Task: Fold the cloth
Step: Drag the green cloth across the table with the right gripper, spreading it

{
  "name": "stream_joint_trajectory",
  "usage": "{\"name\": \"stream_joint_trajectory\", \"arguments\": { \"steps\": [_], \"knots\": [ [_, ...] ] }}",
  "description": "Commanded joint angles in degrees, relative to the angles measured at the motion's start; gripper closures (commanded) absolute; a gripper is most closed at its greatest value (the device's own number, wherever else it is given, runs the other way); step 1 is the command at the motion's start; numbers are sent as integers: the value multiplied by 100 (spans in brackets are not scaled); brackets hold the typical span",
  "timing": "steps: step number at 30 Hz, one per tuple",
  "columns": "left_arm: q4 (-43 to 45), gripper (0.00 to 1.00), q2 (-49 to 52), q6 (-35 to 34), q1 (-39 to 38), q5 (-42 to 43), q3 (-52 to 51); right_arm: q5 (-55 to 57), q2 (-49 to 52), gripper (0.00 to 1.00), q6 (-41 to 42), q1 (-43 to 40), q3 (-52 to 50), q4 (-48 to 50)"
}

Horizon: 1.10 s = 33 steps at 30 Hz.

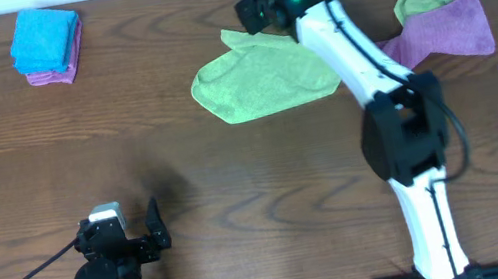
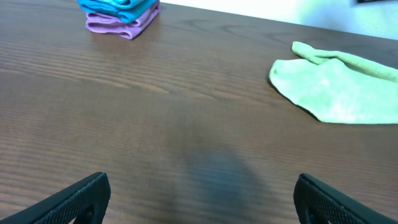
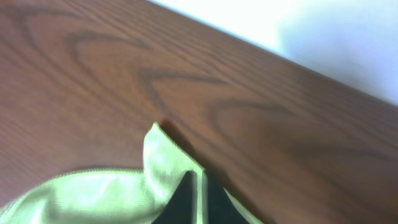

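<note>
At the far edge of the table (image 1: 236, 182), right claw empty above the cloth, left claw (image 2: 202, 190) held apart, empty

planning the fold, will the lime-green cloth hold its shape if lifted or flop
Probably floppy: the lime-green cloth lies rumpled, one edge folded over. Likely light: the right gripper pinching only a thin edge would hold up a peak. The rest would probably drag and sag.

Even bright light, soft wrist-view blur
</note>
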Motion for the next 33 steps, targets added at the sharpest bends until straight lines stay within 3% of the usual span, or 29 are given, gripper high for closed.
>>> {"name": "stream_joint_trajectory", "arguments": {
  "steps": [1, 4, 7, 11, 18, 33],
  "knots": [
    [-28, 5, -33, 37, 13, 20, -107, 520, -623, 99, -323, 17, 153, -686],
    [-28, 5, -33, 37, 13, 20, -107, 839, -811, 99, -413, -151, 149, -2168],
    [-28, 4, -33, 37, 13, 20, -107, 675, -793, 99, -321, -533, -188, -2743],
    [-28, 5, -33, 37, 13, 20, -107, 26, -793, 99, -363, -964, -898, -2413],
    [-28, 5, -33, 37, 13, 17, -107, -33, -782, 99, -485, -1049, -2179, -1593],
    [-31, 5, -33, 37, 13, 20, -107, -33, -739, 99, -610, -1108, -3539, -258]
  ]
}}
